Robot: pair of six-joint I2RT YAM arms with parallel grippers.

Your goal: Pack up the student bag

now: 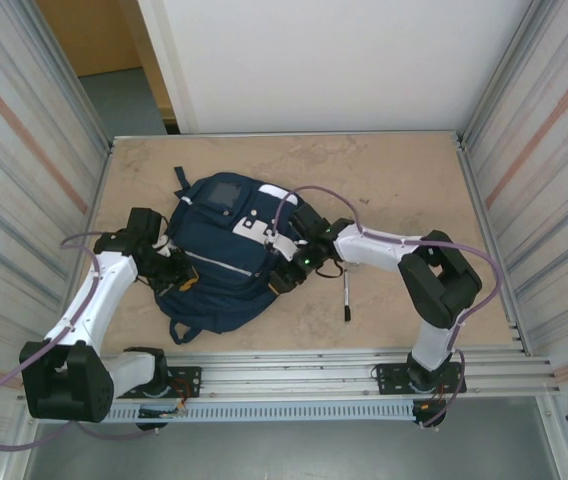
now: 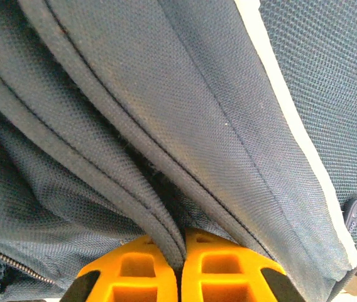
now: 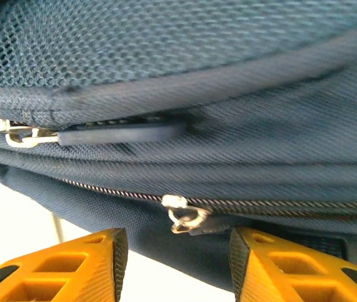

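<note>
1. I see the student bag (image 1: pixel 226 250) lying flat on the tabletop (image 1: pixel 394 180), left of the middle of it, with one arm on either side of it
2. The left fingers (image 1: pixel 179 281) sit at the bag's left edge, towards its near end
3. From the left wrist camera those fingers (image 2: pixel 159 270) are pressed together, pinching a piped fold of the bag's navy fabric (image 2: pixel 166 126); a thin white stripe (image 2: pixel 291 126) runs down the bag just right of the fold
4. The right fingers (image 1: pixel 289 275) are at the bag's right edge, opposite the left ones
5. From the right wrist camera those fingers (image 3: pixel 103 261) are spread, with nothing between the pads; a metal zip slider (image 3: pixel 185 217) hangs on the bag's side (image 3: pixel 229 157) just above the gap, and I cannot see it touching either finger
6. A second slider with a long dark pull tab (image 3: pixel 122 133) sits on the zip line above that, further left
7. A pen (image 1: pixel 346 298) lies on the tabletop just right of the bag, clear of it
</note>
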